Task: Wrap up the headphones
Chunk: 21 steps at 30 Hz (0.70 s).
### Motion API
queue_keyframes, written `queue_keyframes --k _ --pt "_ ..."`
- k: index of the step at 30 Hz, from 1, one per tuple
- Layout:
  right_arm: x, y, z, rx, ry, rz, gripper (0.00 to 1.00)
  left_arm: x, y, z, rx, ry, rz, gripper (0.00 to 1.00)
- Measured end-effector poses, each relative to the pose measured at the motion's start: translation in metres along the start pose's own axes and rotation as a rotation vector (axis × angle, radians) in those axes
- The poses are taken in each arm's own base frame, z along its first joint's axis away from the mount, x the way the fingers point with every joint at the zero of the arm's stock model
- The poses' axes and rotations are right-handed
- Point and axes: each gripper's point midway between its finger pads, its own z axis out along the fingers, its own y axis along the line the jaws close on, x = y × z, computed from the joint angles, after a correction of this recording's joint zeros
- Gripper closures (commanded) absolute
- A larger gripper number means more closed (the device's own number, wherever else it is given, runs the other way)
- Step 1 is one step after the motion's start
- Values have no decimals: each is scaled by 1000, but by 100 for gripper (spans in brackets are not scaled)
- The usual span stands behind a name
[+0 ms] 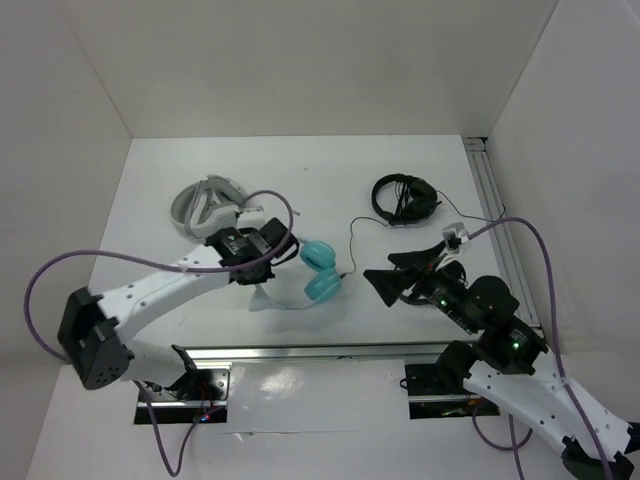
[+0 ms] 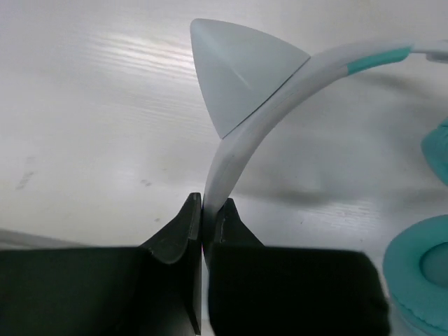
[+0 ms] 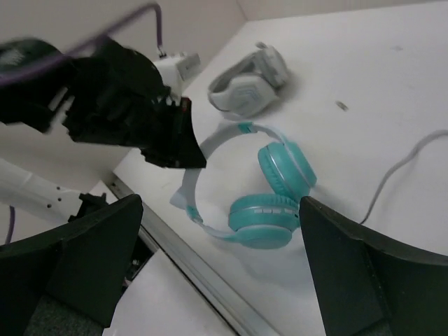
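Note:
The headphones (image 1: 322,272) have teal ear cups and a thin white headband (image 1: 275,303) and are being lifted off the white table. My left gripper (image 1: 262,274) is shut on the headband. In the left wrist view its jaws (image 2: 203,210) pinch the band (image 2: 266,105) just below a grey triangular ear piece (image 2: 238,70). A teal cup (image 2: 420,280) shows at the right. A thin black cable (image 1: 351,240) runs from the cups toward the back. My right gripper (image 1: 385,273) is open and empty, just right of the cups. In its own view (image 3: 220,203) it faces the headphones (image 3: 276,199).
Bulky grey-white headphones (image 1: 205,205) lie behind the left gripper and also show in the right wrist view (image 3: 252,84). Black headphones (image 1: 403,197) lie at the back right. A metal rail (image 1: 330,350) runs along the near edge and another (image 1: 490,195) along the right side.

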Motion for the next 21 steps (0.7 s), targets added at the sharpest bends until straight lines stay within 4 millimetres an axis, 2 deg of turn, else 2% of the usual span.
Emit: queue_keyframes --k 3,7,10,12,14,17,21 --pt "10 12 29 -108 -23 -29 0 -46 25 -65 2 -119 -67 100" --pt "39 9 65 -165 28 -121 0 -115 72 -152 64 -323 -209 100" --pt "48 7 95 -168 84 -214 0 -144 118 -195 49 -439 -278 100" --pt "51 7 111 -172 110 -266 0 -154 146 -213 6 -486 -287 100" --pt "47 9 123 -180 108 -316 0 -158 165 -229 -20 -515 -275 100" --pt "38 10 133 -183 82 -369 0 -156 173 -238 -16 -512 -239 100" --pt "33 11 137 -185 62 -409 0 -149 175 -233 -27 -471 -183 100"
